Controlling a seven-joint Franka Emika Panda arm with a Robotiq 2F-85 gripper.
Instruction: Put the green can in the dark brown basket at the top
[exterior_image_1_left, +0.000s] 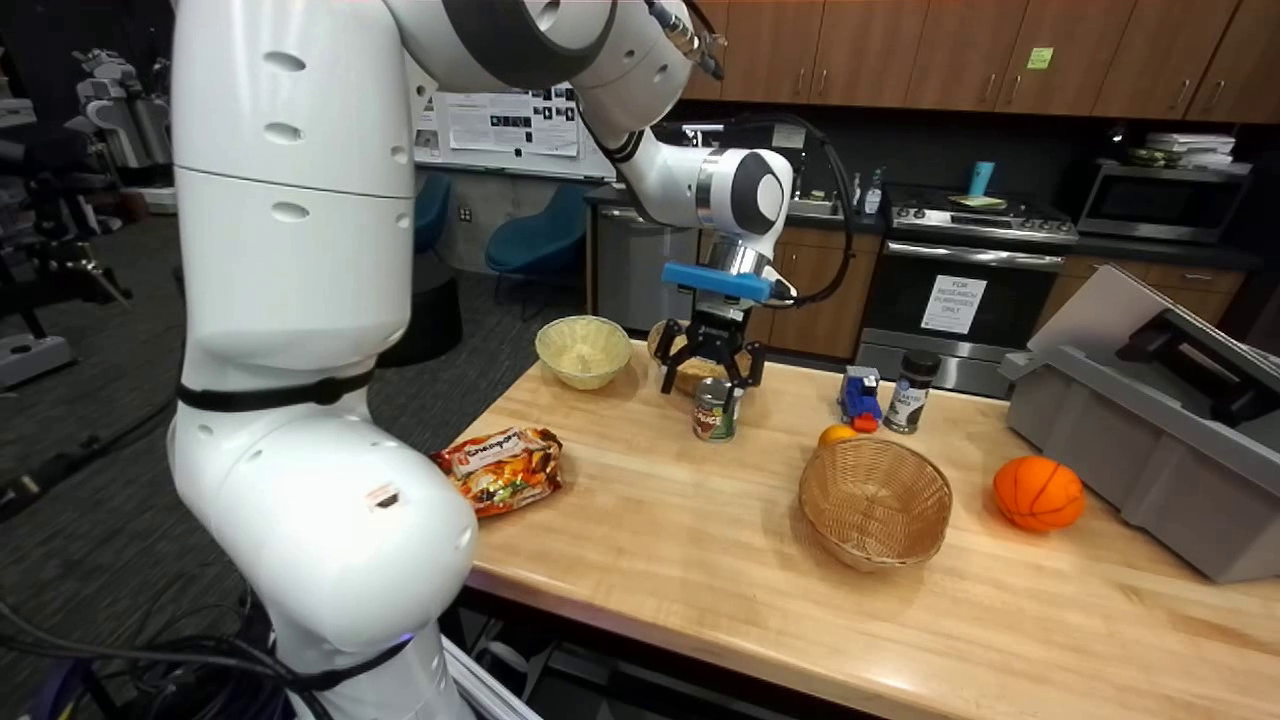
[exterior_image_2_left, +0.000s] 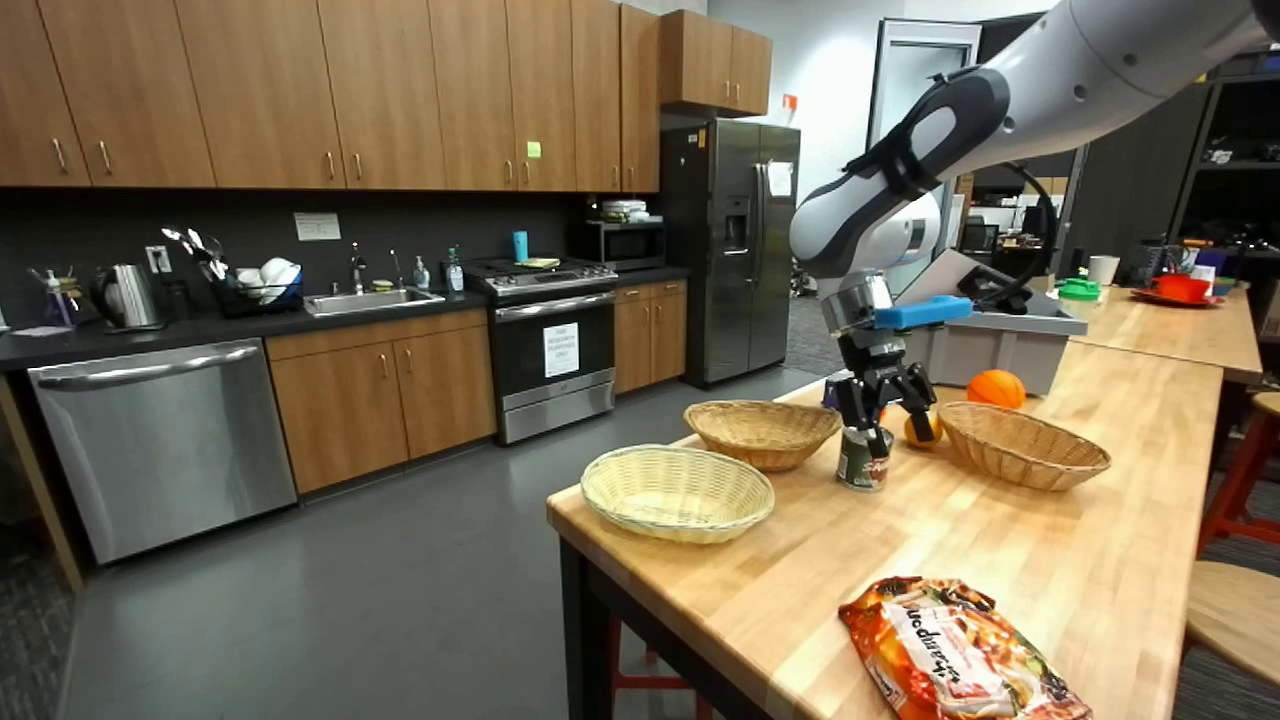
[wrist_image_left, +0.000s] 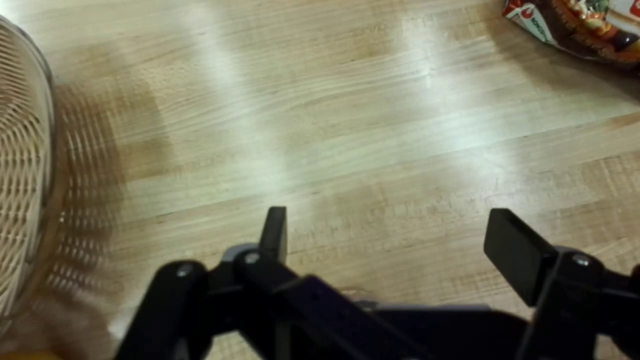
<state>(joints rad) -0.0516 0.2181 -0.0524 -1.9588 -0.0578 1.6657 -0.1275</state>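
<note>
The green can (exterior_image_1_left: 714, 420) stands upright on the wooden table; it also shows in an exterior view (exterior_image_2_left: 860, 462). The dark brown basket (exterior_image_1_left: 697, 376) is just behind it, partly covered by my gripper, and is plainer in an exterior view (exterior_image_2_left: 764, 432). My gripper (exterior_image_1_left: 703, 388) is open and points down at the can, with its fingertips about the height of the can's top. One finger overlaps the can's upper edge in both exterior views; contact cannot be told. In the wrist view the open fingers (wrist_image_left: 395, 245) have bare table between them, and the can is almost wholly hidden.
A pale yellowish basket (exterior_image_1_left: 583, 352) and a snack bag (exterior_image_1_left: 503, 468) are on the left of the table. A larger tan basket (exterior_image_1_left: 876, 503), an orange (exterior_image_1_left: 838, 434), a blue-and-red toy (exterior_image_1_left: 860, 398), a spice jar (exterior_image_1_left: 912, 391), an orange ball (exterior_image_1_left: 1038, 493) and a grey bin (exterior_image_1_left: 1150, 440) are on the right.
</note>
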